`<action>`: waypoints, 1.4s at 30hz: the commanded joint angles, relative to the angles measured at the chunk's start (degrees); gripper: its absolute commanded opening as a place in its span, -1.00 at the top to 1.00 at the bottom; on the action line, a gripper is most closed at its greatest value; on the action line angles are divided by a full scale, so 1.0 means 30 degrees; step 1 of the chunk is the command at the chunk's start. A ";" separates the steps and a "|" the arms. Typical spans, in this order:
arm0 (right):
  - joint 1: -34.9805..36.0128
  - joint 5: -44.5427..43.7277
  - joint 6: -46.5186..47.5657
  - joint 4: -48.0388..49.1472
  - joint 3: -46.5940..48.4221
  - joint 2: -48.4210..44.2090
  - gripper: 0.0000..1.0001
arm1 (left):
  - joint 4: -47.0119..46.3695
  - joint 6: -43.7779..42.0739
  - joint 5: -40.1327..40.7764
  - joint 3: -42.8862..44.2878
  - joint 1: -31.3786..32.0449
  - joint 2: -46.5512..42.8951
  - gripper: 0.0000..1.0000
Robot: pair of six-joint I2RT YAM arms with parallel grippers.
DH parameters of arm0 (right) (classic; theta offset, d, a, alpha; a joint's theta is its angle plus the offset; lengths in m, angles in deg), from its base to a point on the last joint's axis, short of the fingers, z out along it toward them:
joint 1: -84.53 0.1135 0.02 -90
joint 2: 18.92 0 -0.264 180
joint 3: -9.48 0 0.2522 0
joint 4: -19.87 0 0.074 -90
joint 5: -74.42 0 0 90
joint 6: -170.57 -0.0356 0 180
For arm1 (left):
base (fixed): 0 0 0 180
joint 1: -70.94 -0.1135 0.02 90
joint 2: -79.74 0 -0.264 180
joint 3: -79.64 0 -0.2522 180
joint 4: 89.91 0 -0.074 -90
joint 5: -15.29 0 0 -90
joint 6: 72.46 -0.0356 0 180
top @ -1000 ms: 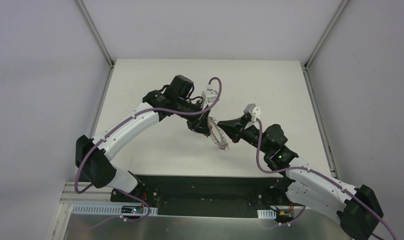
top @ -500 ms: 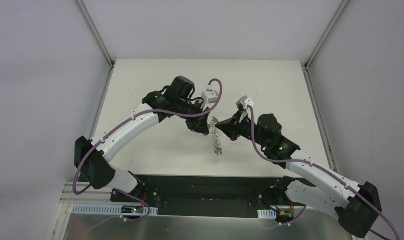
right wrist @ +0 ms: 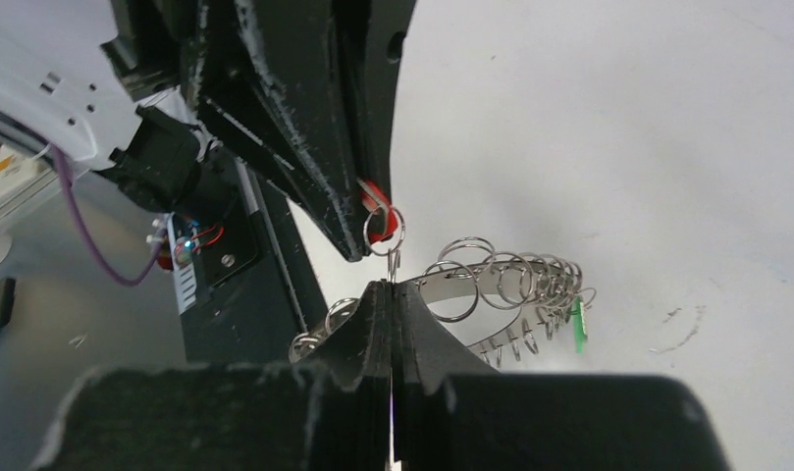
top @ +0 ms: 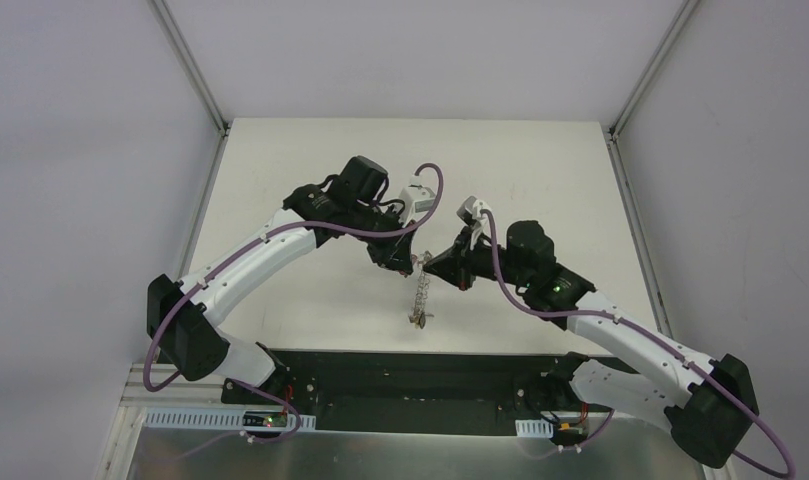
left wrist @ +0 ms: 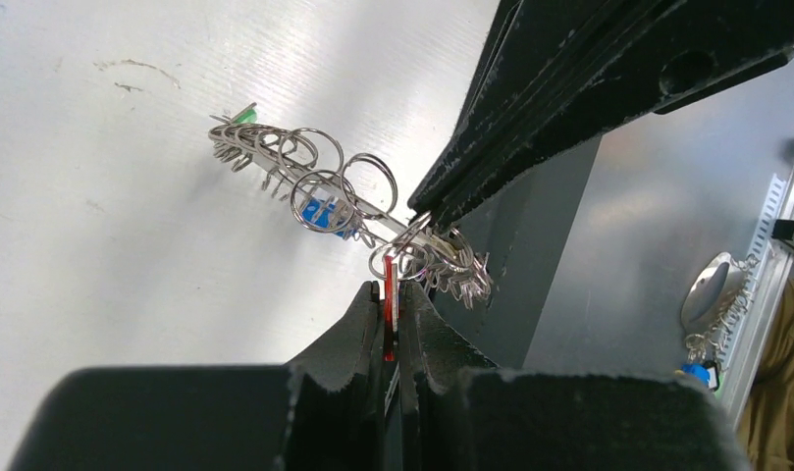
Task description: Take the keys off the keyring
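Note:
The keyring (top: 420,293) hangs edge-on between my two grippers above the white table (top: 310,170). It is a silvery band strung with several small wire rings and keys (left wrist: 314,182); it also shows in the right wrist view (right wrist: 501,280). My left gripper (left wrist: 391,287) is shut on a red key tag (left wrist: 389,312), which the right wrist view shows between the left fingers (right wrist: 374,201). My right gripper (right wrist: 392,285) is shut on the keyring just below that tag. A green tag (right wrist: 576,325) and a blue tag (left wrist: 321,211) hang on the ring.
The black base plate (top: 410,375) and a metal rail (top: 220,420) lie along the near edge under the grippers. Grey walls enclose the table on three sides. A small silvery object on a chain (left wrist: 712,294) hangs beyond the table edge.
My right gripper has moved left and turned a little. The keyring has swung from nearly face-on to edge-on and now hangs lower. My left gripper has barely moved.

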 commanded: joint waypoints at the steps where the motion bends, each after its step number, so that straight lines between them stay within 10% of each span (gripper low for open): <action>1: -0.0136 0.3084 0.0540 -0.0466 0.0387 0.0007 1.00 | -0.0016 -0.0288 -0.0127 0.0066 -0.0152 -0.0945 1.00; 6: -0.0129 0.1137 0.1459 -0.0277 -0.0240 -0.0820 -0.06 | -0.0016 -0.0221 -0.0291 0.0074 -0.0152 -0.0893 1.00; 31: 0.0301 -0.0342 0.2060 0.4978 -0.4374 -0.3705 0.09 | 0.2340 0.4930 0.0264 0.2219 -0.0287 -0.0563 1.00; 34: 0.0722 -0.0497 0.1991 0.5644 -0.4642 -0.3607 -0.03 | 0.2684 0.6366 0.0705 0.2317 -0.0284 -0.0605 1.00; 38: 0.1526 -0.1604 0.2096 0.6151 -0.4675 -0.3210 -0.96 | 0.3344 0.7851 0.1586 0.2569 -0.0277 -0.0592 1.00; 42: 0.2559 -0.3460 0.1611 0.7501 -0.4620 -0.2437 -0.98 | 0.3932 0.9047 0.2533 0.2995 -0.0273 -0.0569 1.00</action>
